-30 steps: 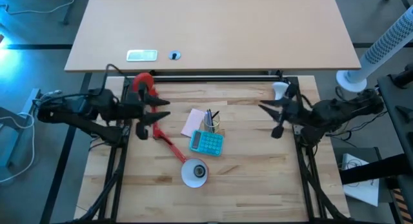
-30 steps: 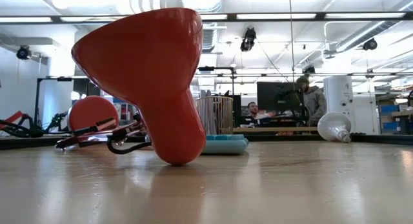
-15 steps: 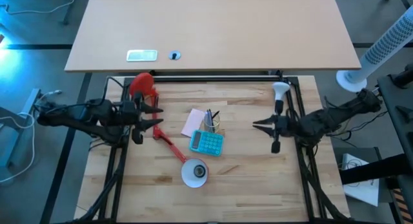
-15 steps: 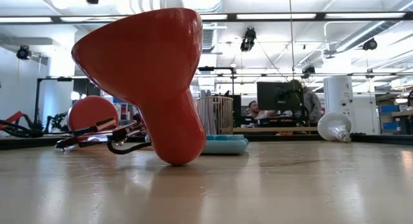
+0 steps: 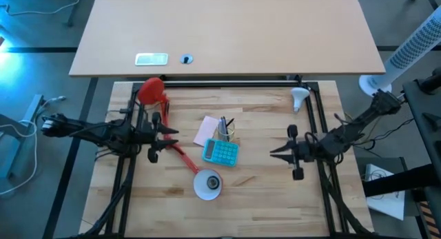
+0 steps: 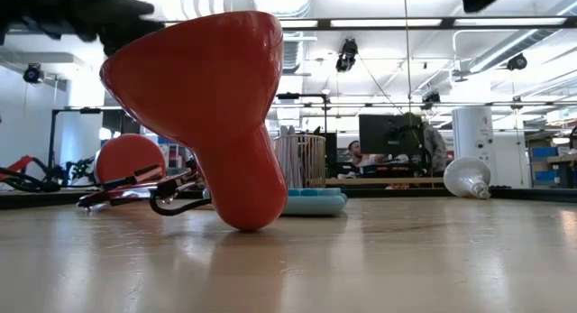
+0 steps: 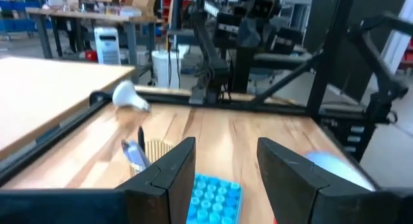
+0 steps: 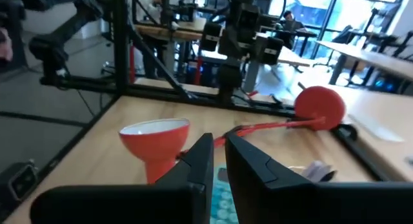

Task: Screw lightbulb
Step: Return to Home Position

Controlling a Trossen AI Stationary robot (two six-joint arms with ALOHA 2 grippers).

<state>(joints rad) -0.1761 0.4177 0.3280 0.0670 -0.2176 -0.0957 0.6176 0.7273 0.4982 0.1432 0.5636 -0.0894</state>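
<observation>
My right claw [image 5: 277,151] has drawn away from the small white mushroom-shaped lightbulb with its grey screw base [image 5: 299,96]. A second ago the bulb lay just beside it, and now the two are well apart. The bulb itself has not stirred: it lies on its side at the far right corner of the pale wooden table [image 5: 262,198], touching nothing of mine. The right claw is pressed almost together, with nothing in it. My left claw [image 5: 167,133] has pulled back too, away from the round red base [image 5: 151,89] of the red desk lamp [image 5: 180,153], and it is spread, with only air between. The lamp lies stretched across the table, its white-lined shade [image 5: 207,184] at the near end, well apart from the bulb. The teal calculator [image 5: 220,152] and the mesh pen cup [image 5: 228,131] sit between them. I judge the handling over for now: the bulb is out of the socket and let go, both arms are folding toward rest, and nothing is screwed in as things lie
</observation>
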